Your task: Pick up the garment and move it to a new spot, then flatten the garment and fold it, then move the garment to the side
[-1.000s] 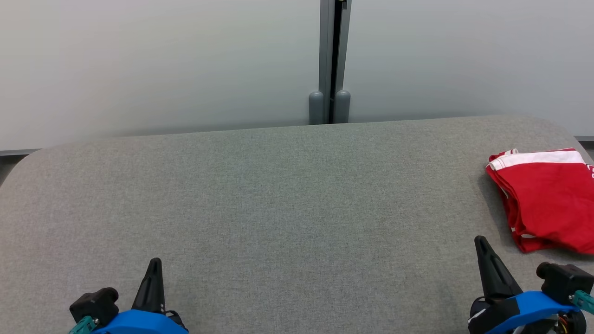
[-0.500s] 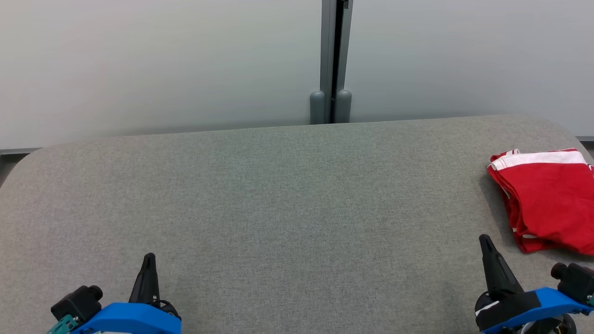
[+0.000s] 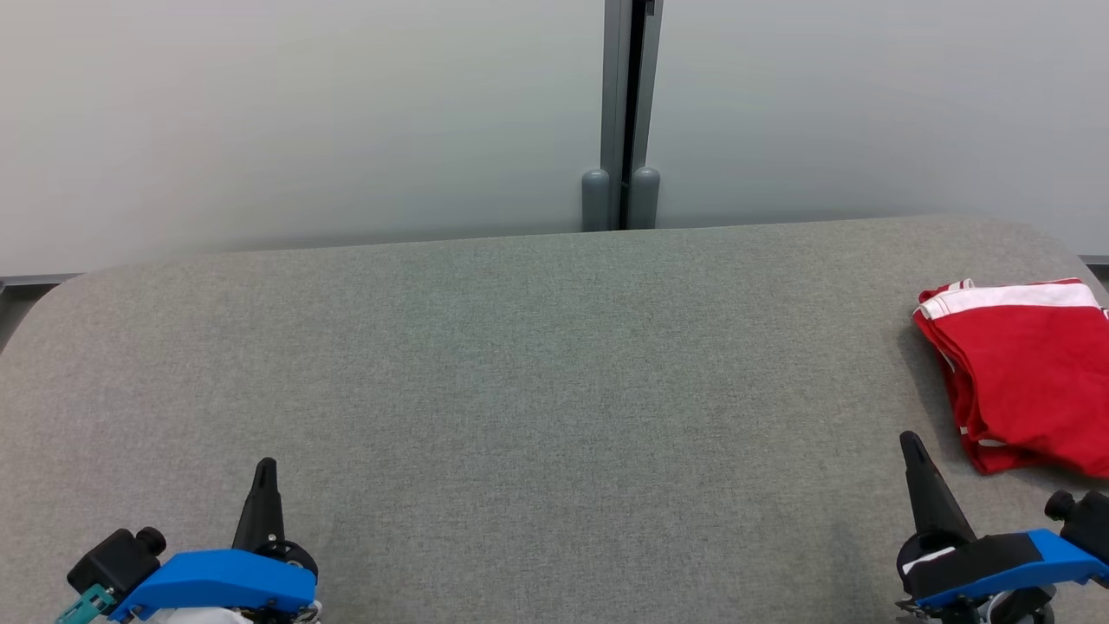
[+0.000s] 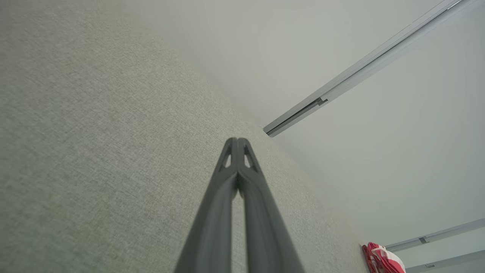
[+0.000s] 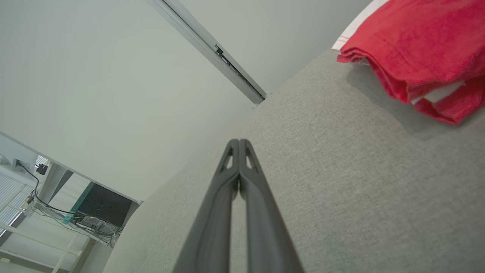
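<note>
Red garment (image 3: 1022, 373) with a white band along its far edge, folded into a compact stack, lies at the far right end of the grey fabric-covered table (image 3: 520, 364), and the head view's right border cuts it off. Layered folded edges face the table's middle, with thin white trim showing at the near corner. Flat on the surface, nothing touching it.

Right gripper (image 3: 910, 444) sits low at the near right, just beside the garment's near corner but apart from it, with grey fabric visible between them. In the right wrist view its fingers (image 5: 238, 142) are pressed together tip to tip, holding nothing, and the garment (image 5: 416, 49) is off to the upper right with its shadow on the table.

Left gripper (image 3: 264, 468) is at the near left, well apart from the garment, over bare table. The left wrist view shows its fingers (image 4: 237, 141) closed against each other, nothing between them. The garment (image 4: 382, 261) is a small red-and-white bit in the far lower right corner.

Behind the table are pale grey wall panels with a vertical grey post (image 3: 630, 113) at the seam. The right wrist view catches a desk with cables (image 5: 57, 212) at lower left.
</note>
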Available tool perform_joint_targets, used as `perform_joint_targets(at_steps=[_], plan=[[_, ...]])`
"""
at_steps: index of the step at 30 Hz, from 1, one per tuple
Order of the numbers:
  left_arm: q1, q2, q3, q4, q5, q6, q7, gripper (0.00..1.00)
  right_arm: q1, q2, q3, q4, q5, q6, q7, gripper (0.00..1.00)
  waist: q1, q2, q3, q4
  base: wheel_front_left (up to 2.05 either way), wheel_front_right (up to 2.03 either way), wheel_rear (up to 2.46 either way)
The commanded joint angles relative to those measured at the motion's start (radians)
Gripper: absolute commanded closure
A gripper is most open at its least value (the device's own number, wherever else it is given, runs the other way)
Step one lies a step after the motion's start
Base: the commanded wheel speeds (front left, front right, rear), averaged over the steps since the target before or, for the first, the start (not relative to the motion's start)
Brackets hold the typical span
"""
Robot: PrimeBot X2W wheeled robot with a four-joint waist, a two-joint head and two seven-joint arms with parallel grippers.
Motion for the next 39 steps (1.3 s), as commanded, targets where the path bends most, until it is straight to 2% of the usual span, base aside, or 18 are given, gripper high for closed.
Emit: perform_joint_targets(at_steps=[1,39], plan=[[-0.027,-0.002,0.011,-0.021,-0.035,-0.005,0.01,1.0,-0.029,-0.001,-0.007,-0.007,0.043,0.0,0.006,1.0,0.0,0.0,0.0,0.001,0.0,0.0,0.0],[-0.041,-0.037,0.094,-0.08,-0.373,-0.022,0.116,1.0,-0.056,0.015,-0.035,0.009,0.438,0.0,0.074,1.0,0.0,0.0,0.004,0.011,0.0,0.0,0.0]])
